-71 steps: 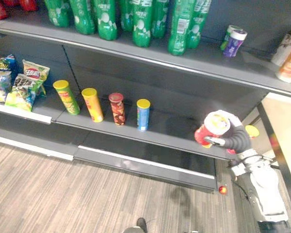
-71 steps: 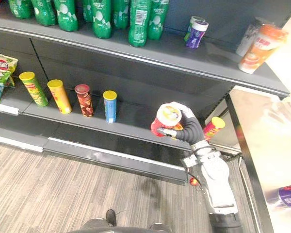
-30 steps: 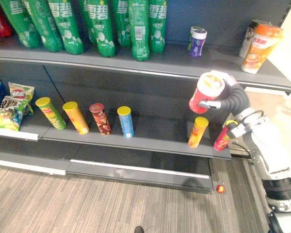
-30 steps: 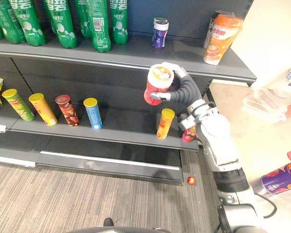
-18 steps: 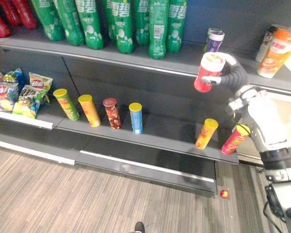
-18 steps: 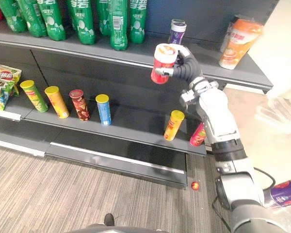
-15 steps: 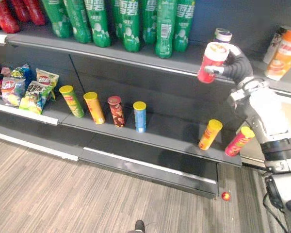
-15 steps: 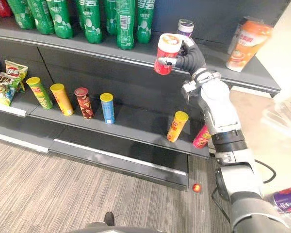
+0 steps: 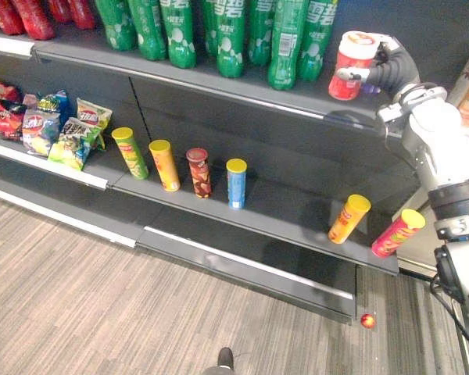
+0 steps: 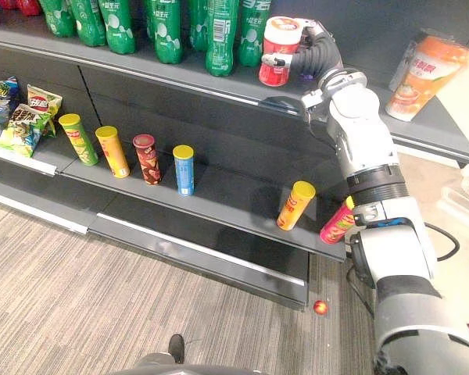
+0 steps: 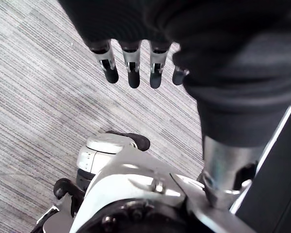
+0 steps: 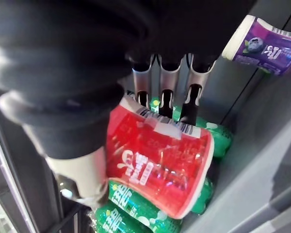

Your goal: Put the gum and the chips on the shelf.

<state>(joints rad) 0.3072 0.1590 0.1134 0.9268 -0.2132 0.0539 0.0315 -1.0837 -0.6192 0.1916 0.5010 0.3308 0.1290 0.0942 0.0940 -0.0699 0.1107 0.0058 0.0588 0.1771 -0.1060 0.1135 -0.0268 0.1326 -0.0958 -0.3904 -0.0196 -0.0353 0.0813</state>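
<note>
A red gum tub with a white lid is in my right hand, whose fingers and thumb curl round it. It is level with the upper shelf, just right of the green bottles; whether it rests on the shelf I cannot tell. A purple gum tub stands just beyond it. Several chips cans stand on the lower shelf: green, yellow, dark red and blue. An orange can and a pink can lean at its right end. My left hand hangs over the floor with straight fingers.
Chip bags fill the shelf section at the left. An orange cup stands at the right end of the upper shelf. A small red ball lies on the striped floor under the shelf's right corner.
My right hand has raised the red gum tub from beside the lower shelf up to the upper shelf. The camera has shifted as well.
</note>
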